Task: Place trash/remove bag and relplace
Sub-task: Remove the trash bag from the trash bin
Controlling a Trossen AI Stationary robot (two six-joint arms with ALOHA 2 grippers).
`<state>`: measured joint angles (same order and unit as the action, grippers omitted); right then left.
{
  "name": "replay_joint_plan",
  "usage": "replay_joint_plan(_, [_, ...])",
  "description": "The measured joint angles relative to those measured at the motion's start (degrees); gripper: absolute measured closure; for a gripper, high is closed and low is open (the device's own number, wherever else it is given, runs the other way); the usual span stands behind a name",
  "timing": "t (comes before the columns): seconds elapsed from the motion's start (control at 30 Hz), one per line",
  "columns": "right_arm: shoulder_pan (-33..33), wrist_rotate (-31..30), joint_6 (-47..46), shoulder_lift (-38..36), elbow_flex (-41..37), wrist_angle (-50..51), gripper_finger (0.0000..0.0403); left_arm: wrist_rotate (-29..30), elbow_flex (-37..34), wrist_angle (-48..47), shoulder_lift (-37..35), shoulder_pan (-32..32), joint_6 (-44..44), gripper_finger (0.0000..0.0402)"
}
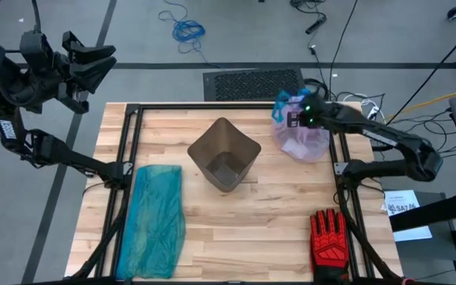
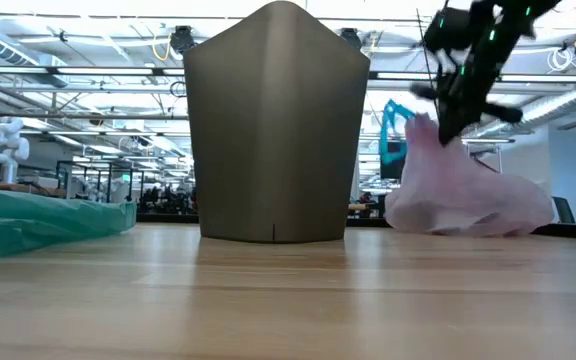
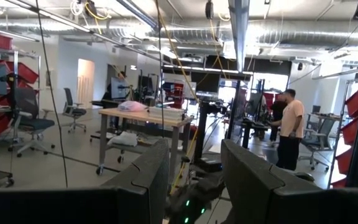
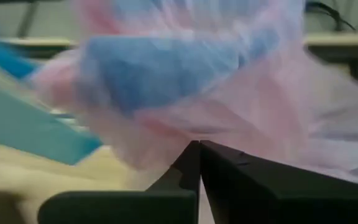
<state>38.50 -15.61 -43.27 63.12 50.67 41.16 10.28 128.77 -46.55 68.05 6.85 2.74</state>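
The pinkish-lavender bag with its blue drawstring rim sits bunched on the table near the far right; it also shows in the low view. My right gripper is at the bag's top, shut on the plastic. The brown bin stands upright and unlined at the table's middle. The trash does not show plainly; a blue shape shows through the bag. My left gripper is open and empty, raised beyond the table's far left corner. My right gripper pinches the bag's thin plastic between its two closed fingertips, at the bag's upper part near the blue rim. The fingers come from above, slanting down. The plastic rises to a peak at the fingers; the bag's bottom rests on the table.
A teal-green plastic bag lies flat along the table's left side. A red-and-black glove lies at the near right. Black frame rails run along the table's far, left and right edges. Bare wood lies in front of the bin.
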Motion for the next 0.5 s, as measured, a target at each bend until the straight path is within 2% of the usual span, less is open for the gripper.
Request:
replay_joint_plan(0.17, [0.0, -0.5, -4.2, 5.2, -9.9, -8.8, 0.0403, 0.0, 0.0, -1.0, 0.0, 0.0, 0.7, 0.026])
replay_joint_plan(0.27, [0.1, 1.4, -6.4, 7.6, -14.0, -12.9, 0.0403, 0.0, 0.0, -2.6, 0.0, 0.0, 2.3, 0.026])
replay_joint_plan(0.37, [-1.0, 2.0, -6.9, 7.4, -14.4, -13.5, 0.0403, 0.0, 0.0, -3.7, 0.0, 0.0, 3.8, 0.026])
replay_joint_plan(0.5, [-2.5, 1.2, -5.3, 3.7, -11.5, -13.0, 0.0403, -0.3, 0.0, -4.2, 0.0, 0.0, 4.5, 0.026])
